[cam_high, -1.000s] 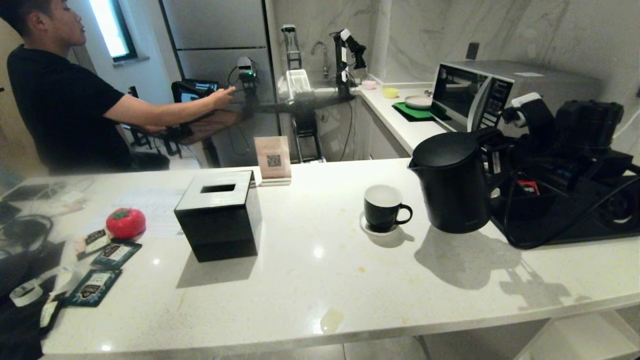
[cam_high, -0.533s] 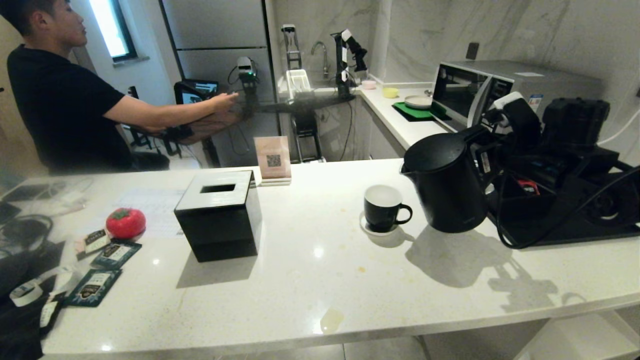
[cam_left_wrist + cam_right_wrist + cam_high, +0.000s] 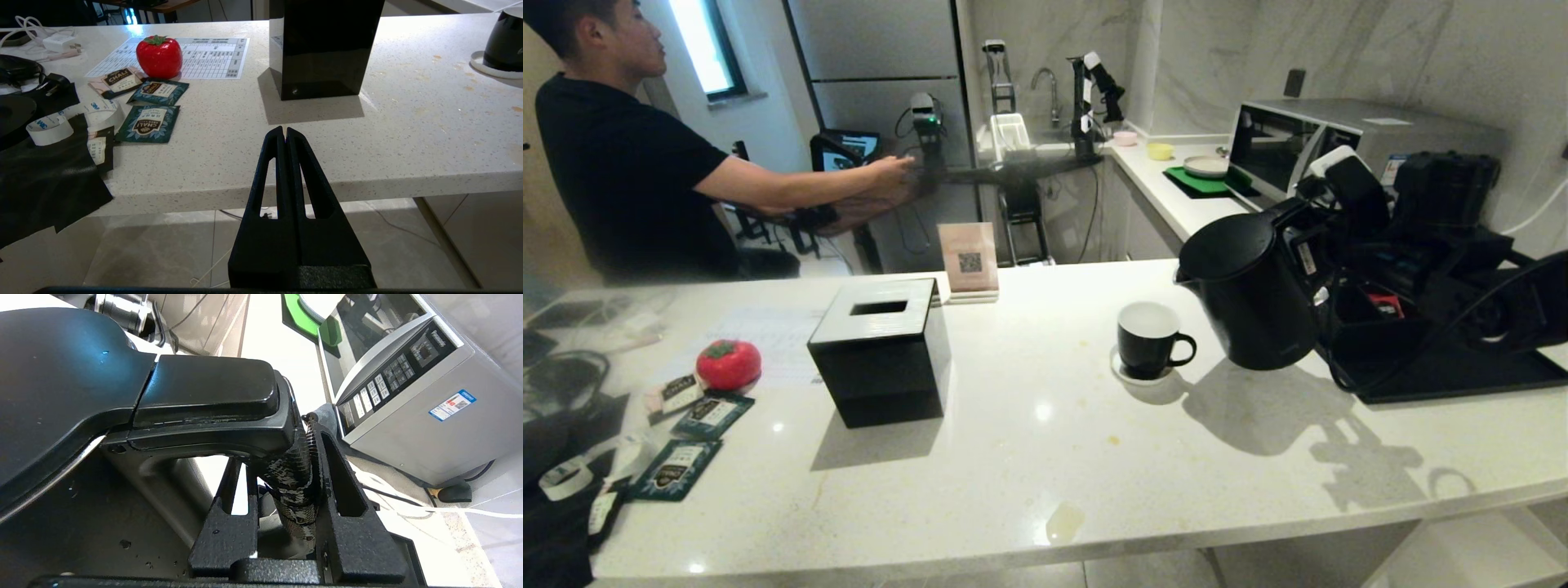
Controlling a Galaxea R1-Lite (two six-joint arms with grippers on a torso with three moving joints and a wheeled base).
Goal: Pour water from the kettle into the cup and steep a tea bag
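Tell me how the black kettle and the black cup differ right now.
The kettle is far bigger than the cup. The kettle hangs tilted in the right gripper, clamped by its handle; the cup sits upright on a saucer. The kettle is lidded; the cup is open, white inside. Both are black with side handles.

Bright overhead glare on counter (image 3: 1045, 441); edges distorted.

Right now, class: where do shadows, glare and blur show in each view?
Head view: the kettle and tissue box cast dark shadows toward the near edge of the counter, which shows small glints; the window is blown out. Left wrist view: the box's shadow is crisp. Right wrist view: the kettle's lid carries a bluish sheen; the counter is washed out.
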